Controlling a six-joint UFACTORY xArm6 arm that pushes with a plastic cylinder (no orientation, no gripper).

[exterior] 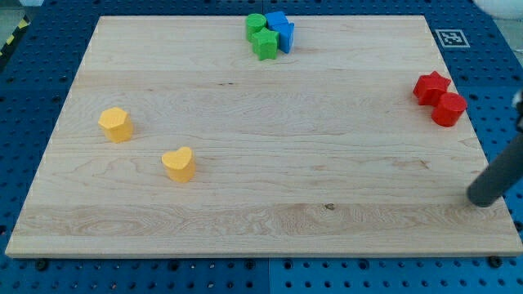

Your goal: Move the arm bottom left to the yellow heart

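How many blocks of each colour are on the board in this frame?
Yellow: 2, a heart and a hexagon-like block
Green: 2, clustered at the view's top
Blue: 2, touching the green ones
Red: 2, a star and a round block
Total: 8
My tip is at the view's right, clear of all blocks.

A straight, smooth, dark charcoal rod (500, 167), round in section, with a slightly blurred upper stretch. No cables, screws or markings can be made out on it. My tip (484, 200) is blunt and rounded, darkest at its very end.
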